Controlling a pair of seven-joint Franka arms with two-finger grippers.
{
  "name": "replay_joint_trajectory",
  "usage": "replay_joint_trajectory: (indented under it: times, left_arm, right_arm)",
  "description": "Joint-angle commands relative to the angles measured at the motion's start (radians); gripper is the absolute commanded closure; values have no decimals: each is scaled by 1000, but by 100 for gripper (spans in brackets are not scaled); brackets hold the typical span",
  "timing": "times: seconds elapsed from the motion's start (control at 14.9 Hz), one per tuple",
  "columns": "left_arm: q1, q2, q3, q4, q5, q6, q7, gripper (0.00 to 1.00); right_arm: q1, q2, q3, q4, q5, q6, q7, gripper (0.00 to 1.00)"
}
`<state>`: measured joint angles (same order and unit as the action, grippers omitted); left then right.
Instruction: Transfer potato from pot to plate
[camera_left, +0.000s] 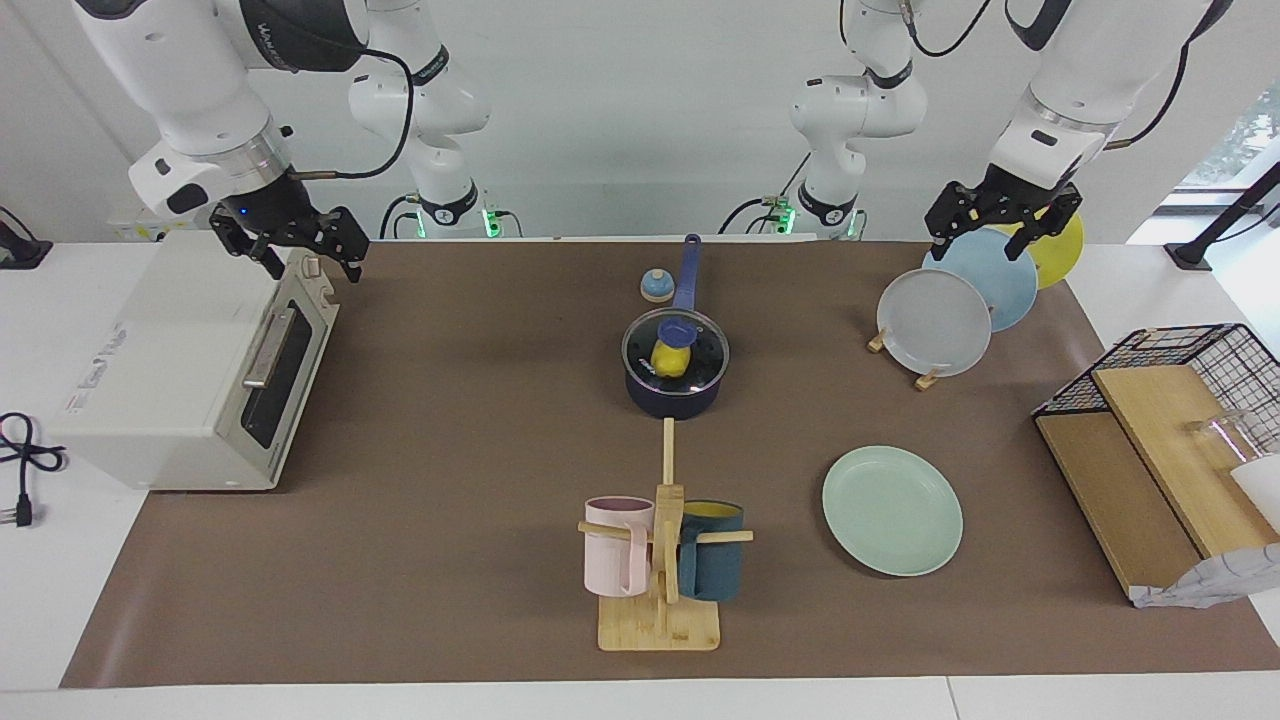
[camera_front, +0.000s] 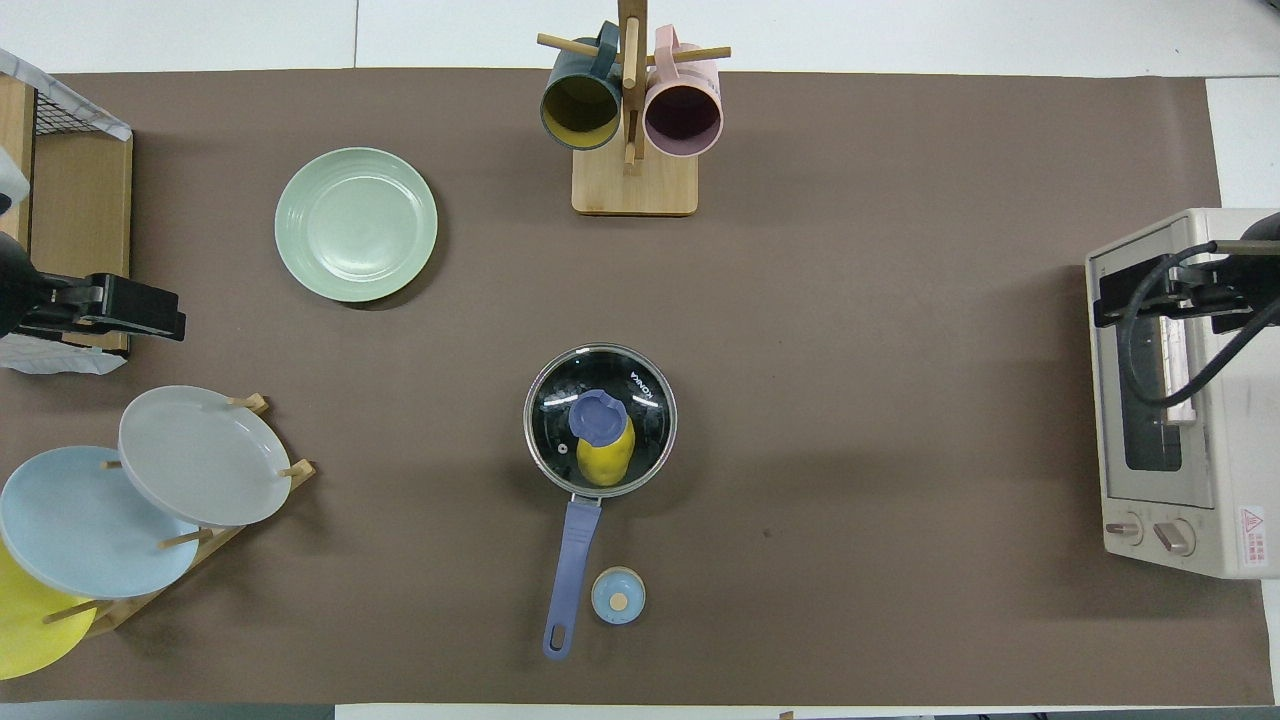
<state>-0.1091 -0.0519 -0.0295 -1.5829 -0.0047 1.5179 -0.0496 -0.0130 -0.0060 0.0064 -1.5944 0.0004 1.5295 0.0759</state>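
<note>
potato (camera_left: 670, 358) sitting in lidded pot (camera_left: 675, 395), mid-counter | looking light, stiff, smooth: pinch its middle | plate (camera_left: 892, 510) waiting bare | left gripper (camera_left: 1000, 222), right gripper (camera_left: 290, 250) hovering, fingers spread, empty

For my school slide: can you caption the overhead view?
Yellow potato sits under the glass lid in the pot, mint plate waiting.

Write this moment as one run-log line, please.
potato: in pot, glass lid on | plate: bare | left gripper: over plate rack | right gripper: over toaster oven
</note>
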Motion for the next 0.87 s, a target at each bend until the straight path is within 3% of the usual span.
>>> replay_joint_trajectory:
  times: [0.0,0.8]
  left_arm:
    - [-3,-34,2,-42,11,25,-9,0]
    - [-7,-34,2,-39,11,28,-10,0]
  right_arm:
    - [-19,-14,9,-12,23,8,-27,0]
    - [-7,-23,12,-29,21,9,-44,0]
